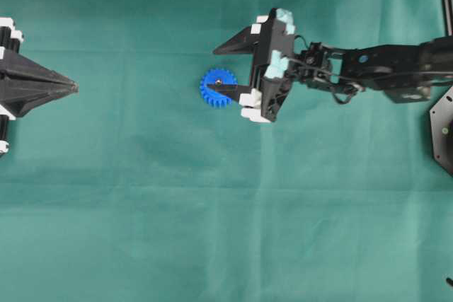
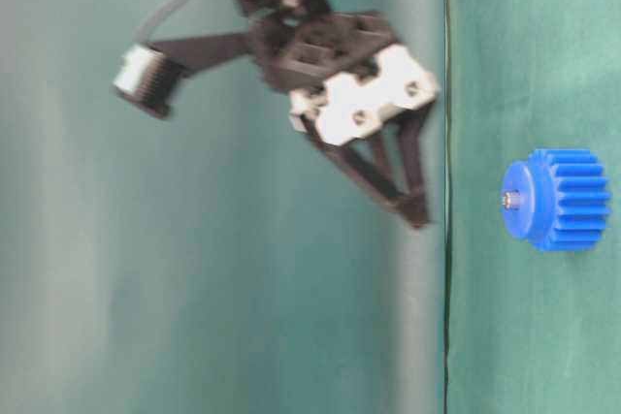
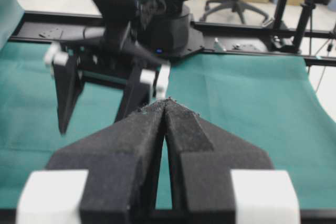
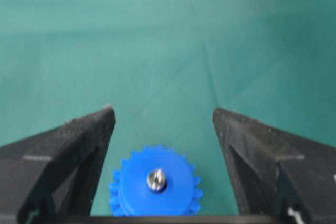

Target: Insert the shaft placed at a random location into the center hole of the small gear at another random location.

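So we've got the green cloth [image 1: 141, 210] covering the whole table, and we're using the small gear [image 1: 216, 88] as our reference point for everything. Biggest thing on the scene is the right arm [image 1: 382, 65], coming in from the edge of the cloth on the gear's right in the overhead view. Its right gripper [image 1: 218, 68] has the jaws spread wide with nothing between them; in the overhead view one fingertip overlaps the gear's top and the other sits well off on the far side of it. From the table-level view we can see that gripper is actually up in the air, clear of the gear and not touching it. The left gripper [image 1: 71, 88] sits way off on the opposite side of the gear, by the left edge of the cloth, and its fingers [image 3: 184, 129] are pressed together at the tips, holding nothing as far as we can see. The gear itself is bright blue, lying flat on the cloth, hub facing up. Down in the center hole [image 4: 156, 181] we can see the shaft [image 4: 155, 179], a little shiny silver pin standing upright with its end poking just above the hub.
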{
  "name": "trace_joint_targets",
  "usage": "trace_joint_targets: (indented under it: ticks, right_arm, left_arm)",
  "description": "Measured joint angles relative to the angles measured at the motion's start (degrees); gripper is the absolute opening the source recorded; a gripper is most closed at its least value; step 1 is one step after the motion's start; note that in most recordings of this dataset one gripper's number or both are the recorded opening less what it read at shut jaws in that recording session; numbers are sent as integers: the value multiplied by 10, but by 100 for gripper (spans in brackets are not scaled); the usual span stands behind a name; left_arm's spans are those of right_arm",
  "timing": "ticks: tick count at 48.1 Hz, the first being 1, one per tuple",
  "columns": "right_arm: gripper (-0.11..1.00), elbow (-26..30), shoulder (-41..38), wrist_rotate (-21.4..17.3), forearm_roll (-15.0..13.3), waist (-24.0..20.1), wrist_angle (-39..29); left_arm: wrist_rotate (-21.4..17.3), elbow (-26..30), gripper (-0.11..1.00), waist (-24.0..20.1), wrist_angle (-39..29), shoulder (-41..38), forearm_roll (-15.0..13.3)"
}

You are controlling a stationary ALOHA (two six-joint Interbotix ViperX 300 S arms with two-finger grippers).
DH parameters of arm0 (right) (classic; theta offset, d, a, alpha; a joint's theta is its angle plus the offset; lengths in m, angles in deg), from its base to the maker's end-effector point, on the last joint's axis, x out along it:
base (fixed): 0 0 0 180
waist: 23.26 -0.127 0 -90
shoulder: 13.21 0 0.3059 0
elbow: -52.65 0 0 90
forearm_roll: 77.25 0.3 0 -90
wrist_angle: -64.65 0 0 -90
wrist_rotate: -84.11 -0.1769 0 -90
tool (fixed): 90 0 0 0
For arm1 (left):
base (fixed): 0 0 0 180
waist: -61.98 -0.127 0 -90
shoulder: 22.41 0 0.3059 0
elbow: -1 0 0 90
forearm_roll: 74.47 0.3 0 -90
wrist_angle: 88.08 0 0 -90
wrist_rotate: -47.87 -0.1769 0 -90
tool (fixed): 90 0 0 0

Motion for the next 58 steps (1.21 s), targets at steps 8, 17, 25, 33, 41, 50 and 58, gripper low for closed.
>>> trace_joint_targets:
  ticks: [8,17,25,33,41,50,58]
  right_arm:
    - [77,1,50,8,-1,1,-29]
    - [77,-10,62,8,-2,-1,-33]
    - [77,-47,96,8,-1,-5,-34]
    - [77,-107,161,5,-2,-8,-34]
    - [77,-178,259,4,-1,-8,-40]
    - [77,-236,372,4,-1,-8,-83]
    - [77,-273,448,4,-1,-9,-116]
  left_arm:
    - [0,0,-1,0,0,1,0]
    - [0,-1,-1,0,0,1,-1]
    - [0,0,-1,0,0,1,-1]
    - [0,-1,-1,0,0,1,-1]
    - [0,0,-1,0,0,1,-1]
    - [0,0,-1,0,-3,1,-1]
    - [0,0,-1,0,-3,1,-1]
